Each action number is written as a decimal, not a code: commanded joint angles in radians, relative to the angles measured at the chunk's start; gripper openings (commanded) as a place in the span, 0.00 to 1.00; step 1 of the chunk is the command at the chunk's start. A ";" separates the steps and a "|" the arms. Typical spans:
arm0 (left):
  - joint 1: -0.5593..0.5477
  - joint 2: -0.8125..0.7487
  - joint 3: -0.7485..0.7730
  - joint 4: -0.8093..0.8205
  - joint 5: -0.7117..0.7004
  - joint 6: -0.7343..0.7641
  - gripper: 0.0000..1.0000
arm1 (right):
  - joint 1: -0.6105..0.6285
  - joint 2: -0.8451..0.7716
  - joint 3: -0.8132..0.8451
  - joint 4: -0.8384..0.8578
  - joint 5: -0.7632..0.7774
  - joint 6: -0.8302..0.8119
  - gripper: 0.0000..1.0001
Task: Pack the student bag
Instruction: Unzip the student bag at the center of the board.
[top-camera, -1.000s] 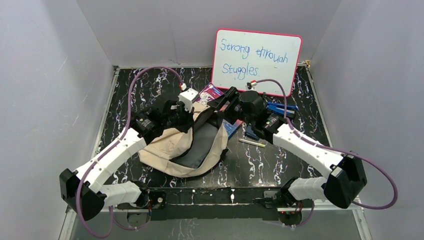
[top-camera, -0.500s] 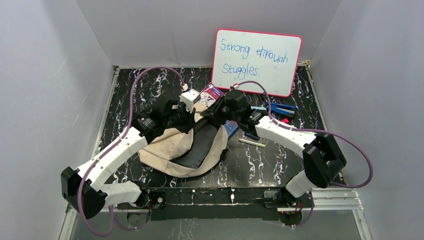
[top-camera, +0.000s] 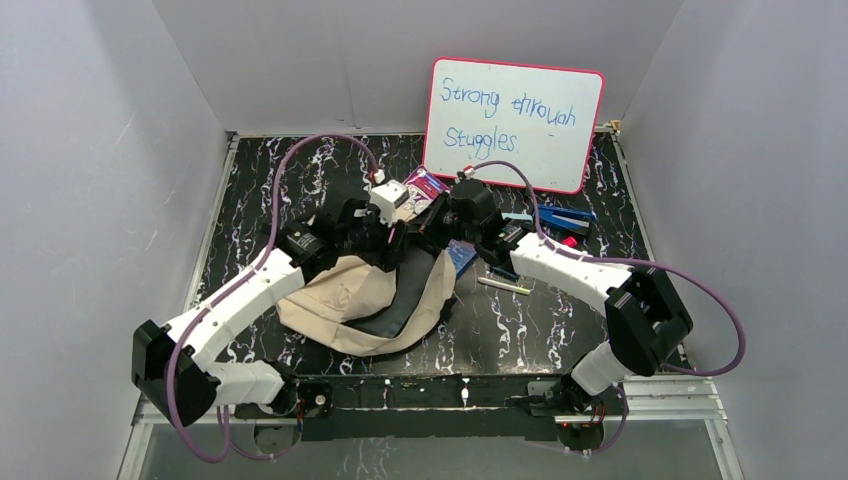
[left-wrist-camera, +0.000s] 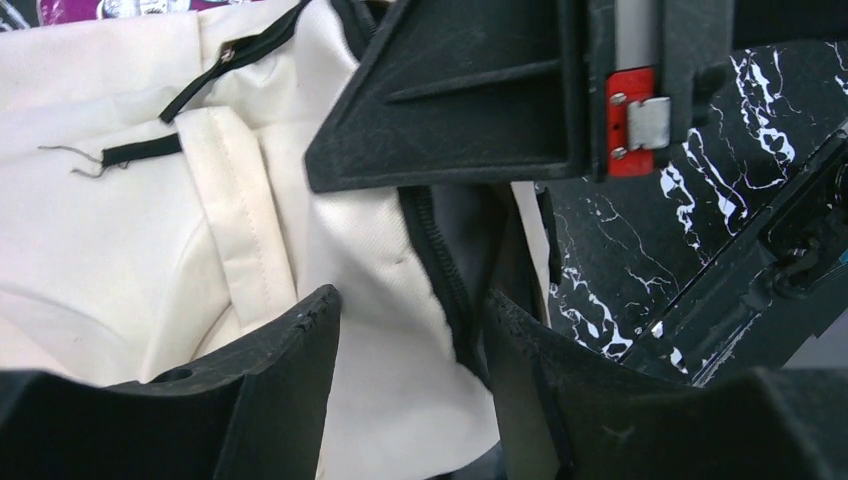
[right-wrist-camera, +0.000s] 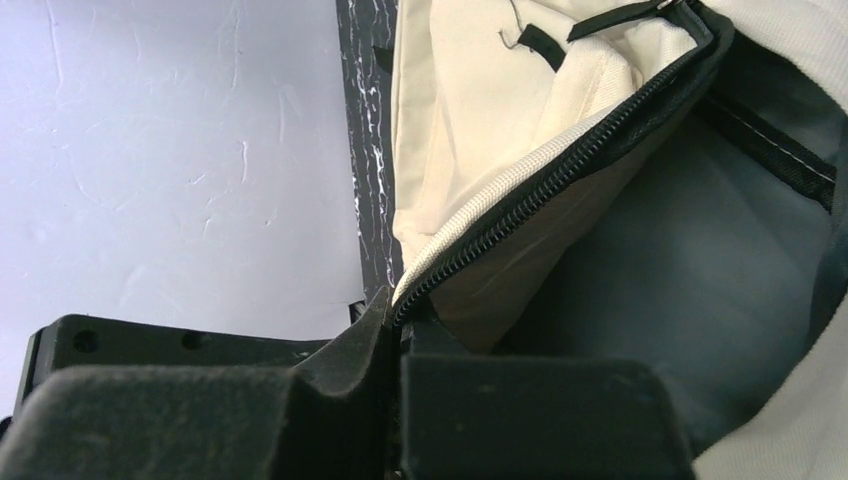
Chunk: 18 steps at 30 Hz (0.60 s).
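Reporting as operator: the bag (top-camera: 345, 300) lies on the table (top-camera: 530, 320), left of centre and near the arm bases. The cream canvas is slumped, and the mouth is open along its right half with dark lining showing.

Reviewer: Jaw status, right side?

Operator: I see the right gripper (right-wrist-camera: 395, 325) clenched on the bag's rim. In its wrist view the zipper (right-wrist-camera: 560, 165) edge runs down into the closed fingers. The mouth gapes beyond, with grey lining on the right and cream cloth on the left.

Reviewer: And the left?

Operator: The left gripper (left-wrist-camera: 410, 320) is released. Its two fingers stand apart, with cream cloth and a length of zipper edge lying between them; I see no pinch. It hangs just beside the right gripper, whose black body with a red tab fills the top of the left wrist view. From above, both meet at the far end of the bag's mouth.

Reviewer: Other items on the table?

Operator: A whiteboard (top-camera: 512, 122) with blue handwriting leans against the back wall. A purple book (top-camera: 425, 183) lies just behind the bag, partly hidden by the grippers. A blue book (top-camera: 462, 258) sits just beside the bag's right side, under the right arm. A pen (top-camera: 505, 286) lies near it on bare marble. Small blue items (top-camera: 560, 215) sit further right, by the whiteboard's foot; I cannot tell what they are.
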<state>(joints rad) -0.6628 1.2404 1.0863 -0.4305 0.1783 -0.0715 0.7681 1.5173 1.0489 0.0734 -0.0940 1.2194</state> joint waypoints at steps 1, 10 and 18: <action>-0.053 0.017 0.018 0.029 -0.043 -0.005 0.52 | 0.001 -0.044 0.001 0.088 -0.016 0.007 0.01; -0.103 0.058 0.018 0.028 -0.203 0.018 0.37 | 0.002 -0.068 -0.016 0.092 -0.009 0.009 0.01; -0.103 0.049 0.046 0.000 -0.344 0.029 0.00 | 0.001 -0.107 -0.043 0.065 0.036 -0.017 0.10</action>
<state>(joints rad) -0.7654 1.3056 1.0889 -0.4110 -0.0345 -0.0597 0.7692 1.4765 1.0161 0.0937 -0.0956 1.2255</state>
